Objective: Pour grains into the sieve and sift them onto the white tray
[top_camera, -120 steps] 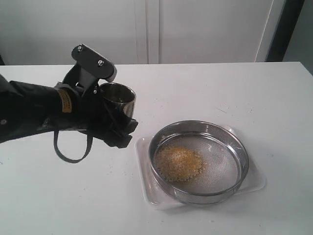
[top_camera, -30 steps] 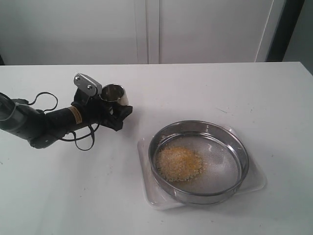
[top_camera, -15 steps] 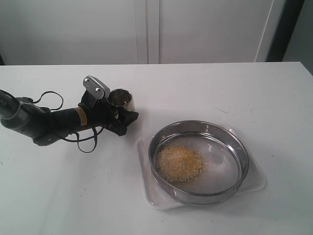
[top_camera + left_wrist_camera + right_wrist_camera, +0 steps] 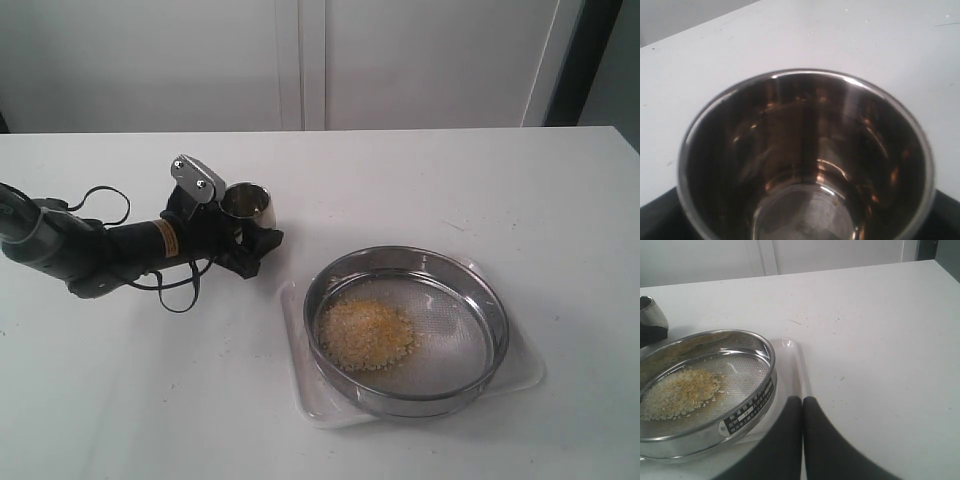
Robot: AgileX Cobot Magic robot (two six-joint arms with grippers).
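White table (image 4: 450, 180) under it all, plain white wall behind. Brought the small steel cup (image 4: 246, 203) down from up in the air and set it low on the table, off to the left of the sieve (image 4: 455, 325), not touching it. Then nudged it a bit closer to the sieve and stopped moving. Left nothing in the cup, shiny all the way to the bottom. Dropped the grains (image 4: 366, 333) in a yellow heap on the mesh, in the left half of the sieve. Kept the sieve sitting on the white tray (image 4: 527, 370). Looked done with the pouring, then; most likely not yet begun on the shaking. Kept the left arm stretched out low and long, pointing toward the sieve, with the left gripper (image 4: 240, 225) wrapped wide around the cup's sides. Parked the right gripper (image 4: 802, 440) near the tray, on the other side of the sieve from the cup, fingers pressed tight together, nothing between them.
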